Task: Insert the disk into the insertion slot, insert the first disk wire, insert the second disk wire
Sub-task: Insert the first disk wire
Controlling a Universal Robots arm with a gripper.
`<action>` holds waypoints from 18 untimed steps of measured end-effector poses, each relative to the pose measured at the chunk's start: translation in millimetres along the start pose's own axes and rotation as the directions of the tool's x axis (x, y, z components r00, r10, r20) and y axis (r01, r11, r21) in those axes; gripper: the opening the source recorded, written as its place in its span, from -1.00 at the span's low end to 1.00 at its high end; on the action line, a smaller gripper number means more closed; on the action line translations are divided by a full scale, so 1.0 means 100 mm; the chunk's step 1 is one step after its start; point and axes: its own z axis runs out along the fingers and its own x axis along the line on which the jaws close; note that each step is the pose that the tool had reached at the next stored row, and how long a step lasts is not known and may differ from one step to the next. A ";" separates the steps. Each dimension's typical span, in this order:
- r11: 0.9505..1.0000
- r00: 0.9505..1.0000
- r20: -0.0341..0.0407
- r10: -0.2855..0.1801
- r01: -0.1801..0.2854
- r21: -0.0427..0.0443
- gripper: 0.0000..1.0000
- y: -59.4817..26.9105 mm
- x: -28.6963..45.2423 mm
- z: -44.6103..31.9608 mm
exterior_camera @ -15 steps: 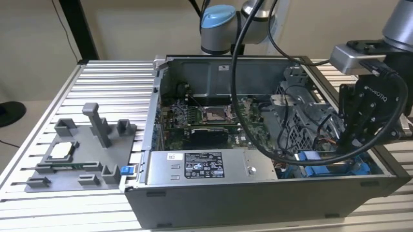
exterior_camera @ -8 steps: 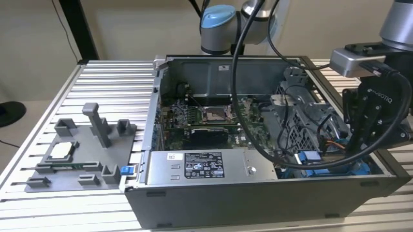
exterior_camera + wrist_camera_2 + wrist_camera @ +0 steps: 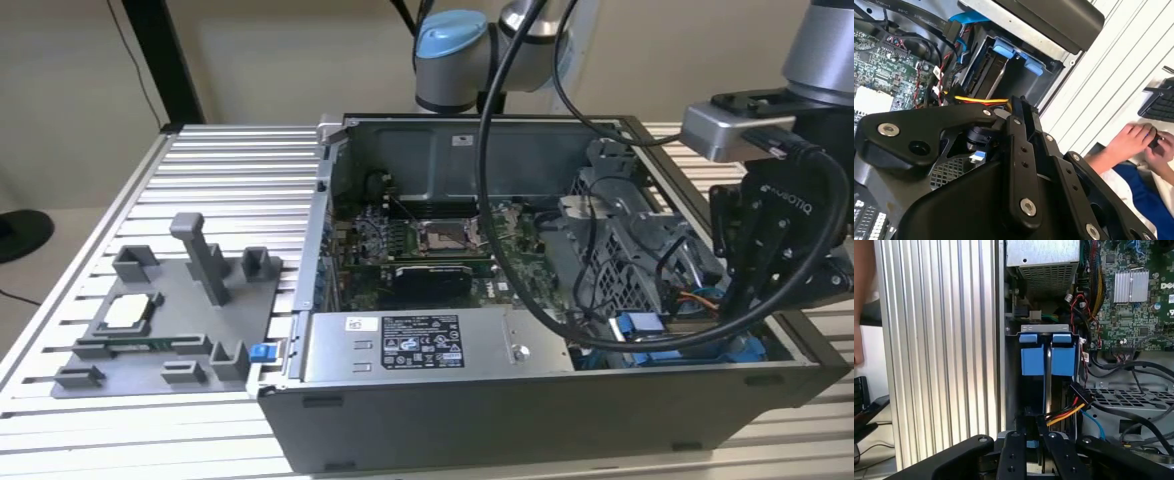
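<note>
One step looks done to us: the disk [image 3: 1046, 360] sits on edge in the slot [image 3: 1046, 329], just ahead of the claw [image 3: 1034, 419], with its blue tabs at the end away from the claw. We judge the first wire to be the step in hand. The claw is clenched, and the yellow-and-red wire [image 3: 1061, 414] runs straight into its tips in both wrist views. We therefore take it to be gripping that wire's end, low against the disk's near edge, with the black plug itself in view just past the tips. A blue wire [image 3: 1094, 422] lies loose just beside the claw, ungripped. Seating the plug calls, in our view, for squaring it to the disk's socket and a short, straight, gentle push, with the slack kept clear of the slot.
</note>
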 end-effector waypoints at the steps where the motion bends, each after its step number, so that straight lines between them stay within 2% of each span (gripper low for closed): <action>1: 1.000 1.000 0.000 0.000 0.000 0.000 -1.00 0.000 0.000 0.000; 6: 1.000 1.000 0.000 0.000 0.000 0.001 -1.00 0.000 0.000 0.001; 7: 1.000 1.000 0.003 0.001 -0.001 0.005 -1.00 0.001 0.000 0.002; 8: 1.000 1.000 0.009 0.003 -0.003 0.010 -1.00 0.002 0.000 0.004; 9: 1.000 1.000 0.021 0.004 -0.004 0.015 -1.00 0.001 -0.001 0.005; 10: 1.000 0.999 0.037 0.005 -0.006 0.017 -1.00 0.000 -0.001 0.005; 14: 1.000 0.994 0.108 0.013 -0.015 0.018 -1.00 0.001 -0.001 0.007; 18: 0.999 0.986 0.164 0.018 -0.023 0.029 -1.00 0.001 -0.001 0.009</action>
